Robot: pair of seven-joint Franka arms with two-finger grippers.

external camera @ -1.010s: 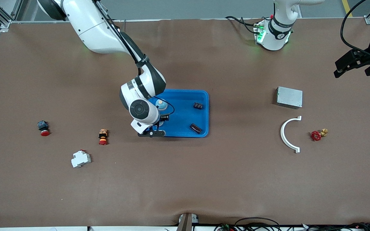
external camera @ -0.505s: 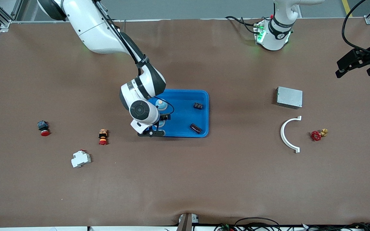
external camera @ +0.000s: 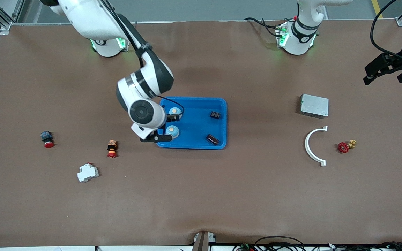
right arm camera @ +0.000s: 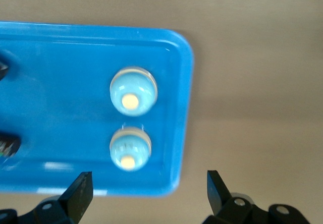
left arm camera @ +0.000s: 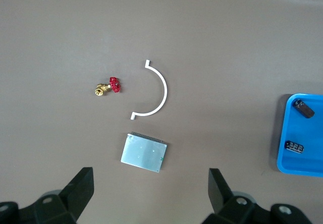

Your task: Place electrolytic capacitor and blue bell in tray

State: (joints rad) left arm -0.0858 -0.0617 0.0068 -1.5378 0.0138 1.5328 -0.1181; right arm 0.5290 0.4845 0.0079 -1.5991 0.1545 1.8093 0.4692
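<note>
The bright-blue tray (external camera: pixel 201 104) lies mid-table. Two light-blue bells stand in it at the end toward the right arm: one (external camera: pixel 175 111) (right arm camera: pixel 132 90) farther from the front camera, one (external camera: pixel 172 131) (right arm camera: pixel 129 148) nearer. A dark cylindrical capacitor (external camera: pixel 212 139) (left arm camera: pixel 304 108) lies in the tray's other end, with a small black block (external camera: pixel 215 114) (left arm camera: pixel 293 146) beside it. My right gripper (external camera: pixel 156 138) (right arm camera: pixel 149 193) hangs open and empty above the tray's rim beside the nearer bell. My left gripper (external camera: pixel 386 69) (left arm camera: pixel 150 188) waits open over the table's left-arm end.
Toward the left arm's end lie a grey metal box (external camera: pixel 314 106) (left arm camera: pixel 144 152), a white curved bracket (external camera: pixel 312 146) (left arm camera: pixel 154 90) and a red-handled brass valve (external camera: pixel 344 146) (left arm camera: pixel 108 86). Toward the right arm's end sit two red-capped push buttons (external camera: pixel 112 149) (external camera: pixel 46 138) and a white breaker (external camera: pixel 87 172).
My right gripper has opened and lifted away toward the right arm's end, leaving the second bell standing in the tray. The left arm has barely moved.
</note>
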